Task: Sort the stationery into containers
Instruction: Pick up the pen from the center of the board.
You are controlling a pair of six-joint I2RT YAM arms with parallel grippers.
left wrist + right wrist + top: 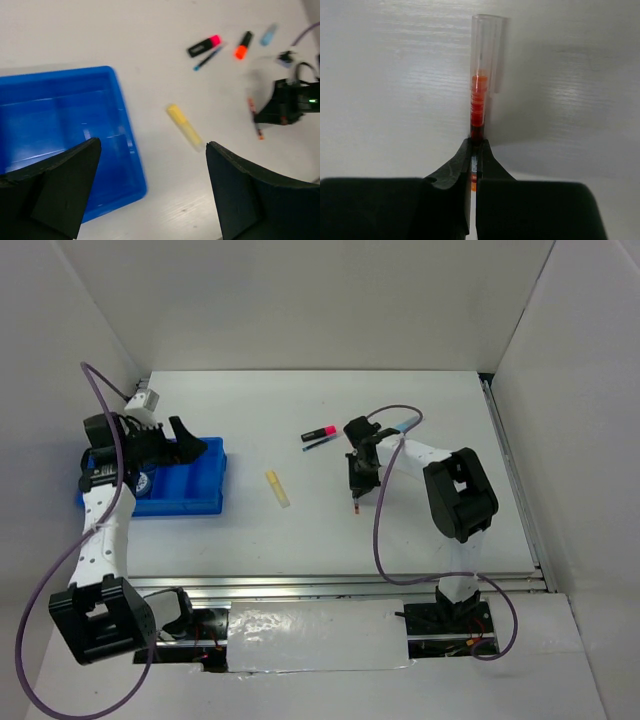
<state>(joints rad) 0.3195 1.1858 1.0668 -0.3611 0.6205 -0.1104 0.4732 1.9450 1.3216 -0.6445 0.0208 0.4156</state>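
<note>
My right gripper (476, 146) is shut on a thin red pen (479, 100) with a clear cap, right of the table's middle (356, 502). My left gripper (152, 145) is open and holds nothing. It hangs over the right end of the blue tray (60, 115), seen at the left in the top view (205, 490). A pale yellow marker (278, 488) lies between tray and right gripper (358, 483). Behind it lie a pink marker (319, 431) and a dark pen (322, 443). The left wrist view also shows an orange-black marker (243, 45) and a light blue marker (268, 34).
White walls close in the table on the left, back and right. A round blue-white thing (143, 480) shows in the tray, under the left arm. Purple cables loop from both arms. The arm bases stand along the near edge.
</note>
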